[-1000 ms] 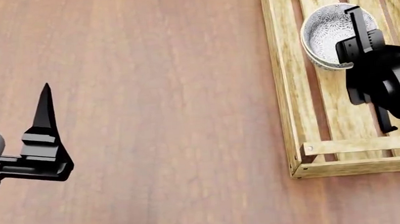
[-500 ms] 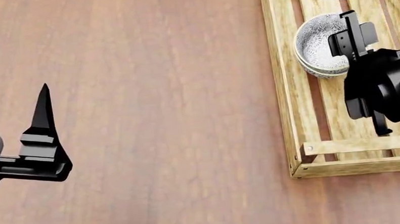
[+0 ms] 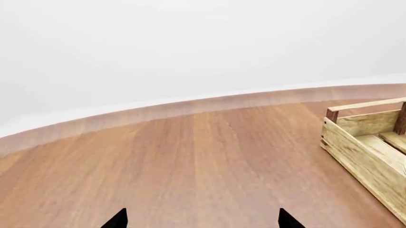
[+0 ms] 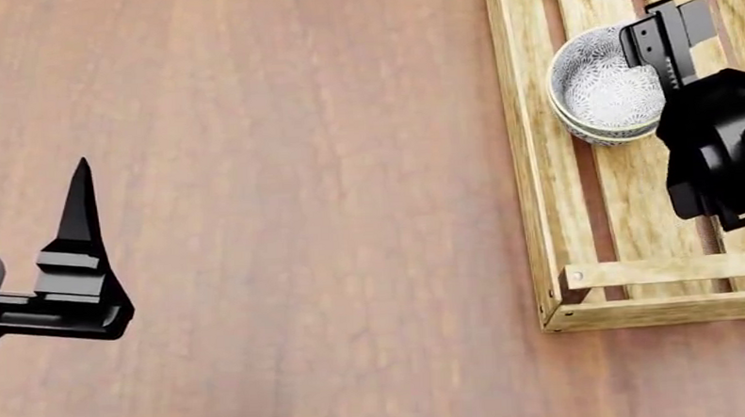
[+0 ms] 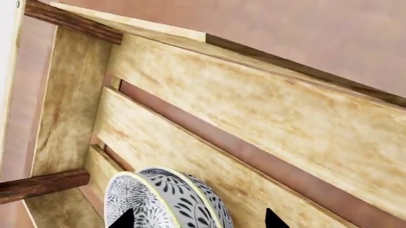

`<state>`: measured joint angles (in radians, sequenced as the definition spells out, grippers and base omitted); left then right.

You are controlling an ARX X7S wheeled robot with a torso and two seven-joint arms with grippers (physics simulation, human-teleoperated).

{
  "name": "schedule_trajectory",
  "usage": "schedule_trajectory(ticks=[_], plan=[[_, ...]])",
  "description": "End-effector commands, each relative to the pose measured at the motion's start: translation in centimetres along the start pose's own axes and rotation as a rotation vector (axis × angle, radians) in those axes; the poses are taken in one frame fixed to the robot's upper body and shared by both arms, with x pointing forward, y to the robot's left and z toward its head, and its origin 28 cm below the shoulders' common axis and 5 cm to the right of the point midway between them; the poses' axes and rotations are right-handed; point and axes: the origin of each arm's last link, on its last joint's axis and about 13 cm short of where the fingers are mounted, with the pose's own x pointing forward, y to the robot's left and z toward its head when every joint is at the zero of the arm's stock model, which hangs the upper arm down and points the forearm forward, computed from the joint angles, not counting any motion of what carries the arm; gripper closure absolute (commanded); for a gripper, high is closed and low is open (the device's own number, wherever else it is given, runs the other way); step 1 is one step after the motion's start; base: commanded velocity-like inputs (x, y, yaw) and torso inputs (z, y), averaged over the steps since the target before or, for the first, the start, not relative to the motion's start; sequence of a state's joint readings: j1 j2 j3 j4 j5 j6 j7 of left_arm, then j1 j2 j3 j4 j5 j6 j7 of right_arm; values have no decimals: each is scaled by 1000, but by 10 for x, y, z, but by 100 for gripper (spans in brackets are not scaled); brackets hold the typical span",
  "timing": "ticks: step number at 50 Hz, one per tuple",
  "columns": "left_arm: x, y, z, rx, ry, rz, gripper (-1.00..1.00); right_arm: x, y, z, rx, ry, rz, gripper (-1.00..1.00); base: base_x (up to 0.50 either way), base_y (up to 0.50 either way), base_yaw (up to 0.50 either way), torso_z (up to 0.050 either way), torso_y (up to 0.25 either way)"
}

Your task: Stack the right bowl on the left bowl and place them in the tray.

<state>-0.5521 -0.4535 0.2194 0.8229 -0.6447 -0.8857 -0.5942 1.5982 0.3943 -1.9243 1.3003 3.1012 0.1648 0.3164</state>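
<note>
Two patterned white-and-black bowls, stacked one in the other (image 4: 600,93), rest on the slats of the long light-wood tray (image 4: 529,164) near its left side. My right gripper (image 4: 666,30) is open just beyond the stack's far right rim and holds nothing. In the right wrist view the stacked bowls (image 5: 166,199) lie below the open gripper (image 5: 198,221), one fingertip (image 5: 124,219) over the bowl and the other over a tray slat (image 5: 254,109). My left gripper (image 4: 82,221) is open and empty over the bare table, far left of the tray.
The brown wooden table (image 4: 296,174) spreads left of the tray. The left wrist view shows the open left gripper (image 3: 203,223), the table's curved far edge (image 3: 190,102) and one corner of the tray (image 3: 355,147). The tray's near end rail (image 4: 665,271) lies under my right arm.
The right gripper brought the stacked bowls down and left onto the tray slats, let go of them, and drew back up and to the right. The left arm stayed still.
</note>
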Motion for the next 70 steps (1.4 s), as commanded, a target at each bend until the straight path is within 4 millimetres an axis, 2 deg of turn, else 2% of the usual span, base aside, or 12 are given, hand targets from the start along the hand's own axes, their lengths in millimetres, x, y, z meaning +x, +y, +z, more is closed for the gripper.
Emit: schedule_trajectory(ticks=[1, 14, 32, 34, 38, 41, 47, 49, 51, 53, 63, 70], plan=[[3, 2, 2, -16, -13, 10, -100, 3, 7, -2, -41, -125, 41, -100, 0, 0, 0, 0, 0], [3, 3, 3, -18, -17, 12, -100, 1, 18, 1, -73, -184, 86, -100, 0, 0, 0, 0, 0], [3, 3, 3, -28, -18, 16, -100, -32, 77, 24, -243, -342, 393, -100, 0, 0, 0, 0, 0], [4, 3, 3, -32, -19, 17, -100, -37, 82, 20, -324, -398, 413, -100, 0, 0, 0, 0, 0], [4, 3, 2, -36, -20, 17, -100, -50, 76, 8, -374, -412, 458, -100, 0, 0, 0, 0, 0], [5, 3, 2, -39, -23, 16, -100, -65, 66, -6, -423, -425, 511, -100, 0, 0, 0, 0, 0], [2, 2, 1, -52, -41, 8, -100, -96, 24, -48, -608, -444, 641, -100, 0, 0, 0, 0, 0], [1, 2, 1, -58, -49, 10, -100, -111, 4, -58, -587, -469, 575, -100, 0, 0, 0, 0, 0], [1, 2, 1, -56, -49, 12, -100, -125, -4, -71, -704, -486, 744, -100, 0, 0, 0, 0, 0], [1, 1, 0, -59, -49, 12, -100, -132, -20, -83, -775, -528, 739, -100, 0, 0, 0, 0, 0], [-6, -4, -2, -65, -62, -9, -100, -147, -77, -123, -933, -610, 681, -100, 0, 0, 0, 0, 0], [-8, -4, -5, -73, -61, -9, -100, -154, -104, -132, -983, -661, 668, -100, 0, 0, 0, 0, 0]])
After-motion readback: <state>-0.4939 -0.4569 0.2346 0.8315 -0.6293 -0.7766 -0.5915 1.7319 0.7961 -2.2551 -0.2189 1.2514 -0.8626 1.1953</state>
